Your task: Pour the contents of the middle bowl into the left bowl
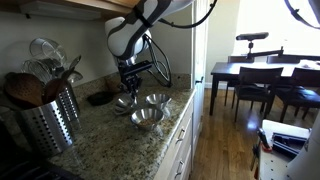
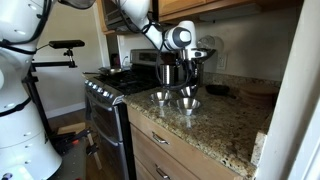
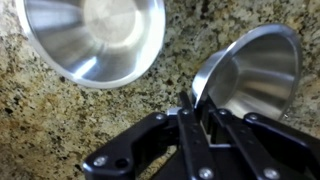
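My gripper (image 3: 200, 108) is shut on the rim of a small shiny steel bowl (image 3: 250, 72), the middle bowl. The bowl is tilted on the granite counter, and no contents show in it. It also shows under the gripper (image 1: 129, 86) in both exterior views (image 1: 124, 101) (image 2: 186, 92). The widest steel bowl (image 3: 95, 40), the left bowl, stands upright just beside it, at the top left of the wrist view. It also shows in both exterior views (image 1: 147, 118) (image 2: 160, 96). A second small steel bowl (image 1: 157, 99) (image 2: 187, 105) sits near the counter's front edge.
A perforated steel utensil holder (image 1: 50, 118) with wooden spoons stands on the counter. A dark flat object (image 1: 100, 97) lies by the wall. A stove (image 2: 108, 88) adjoins the counter. A dining table and chairs (image 1: 262, 76) stand further off.
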`<state>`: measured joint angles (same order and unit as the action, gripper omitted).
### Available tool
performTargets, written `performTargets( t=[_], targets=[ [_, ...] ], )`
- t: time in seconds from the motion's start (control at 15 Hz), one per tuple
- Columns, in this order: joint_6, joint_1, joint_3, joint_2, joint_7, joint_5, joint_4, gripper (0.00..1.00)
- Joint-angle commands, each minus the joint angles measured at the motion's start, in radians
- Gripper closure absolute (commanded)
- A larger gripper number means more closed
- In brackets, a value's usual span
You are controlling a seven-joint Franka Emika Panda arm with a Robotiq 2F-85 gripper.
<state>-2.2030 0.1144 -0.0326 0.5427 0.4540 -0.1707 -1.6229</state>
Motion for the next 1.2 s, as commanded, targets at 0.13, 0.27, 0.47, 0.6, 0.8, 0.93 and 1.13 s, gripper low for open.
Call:
performTargets(
  t=[0.13, 0.27, 0.47, 0.6, 0.8, 0.93, 1.13],
  targets=[
    [0.018, 0.007, -0.012, 0.002, -0.027, 0.016, 0.016, 0.41],
    [0.019, 0.009, -0.016, -0.004, -0.026, 0.01, 0.013, 0.28],
    [0.022, 0.013, -0.022, -0.017, -0.023, -0.001, 0.008, 0.09],
    [0.025, 0.02, -0.027, -0.034, -0.019, -0.015, -0.002, 0.01],
    [0.03, 0.036, -0.031, -0.064, -0.011, -0.038, -0.028, 0.0],
    [0.031, 0.052, -0.032, -0.094, -0.006, -0.062, -0.058, 0.0],
    [0.013, 0.037, -0.022, -0.024, -0.012, -0.03, 0.011, 0.0]
  ],
)
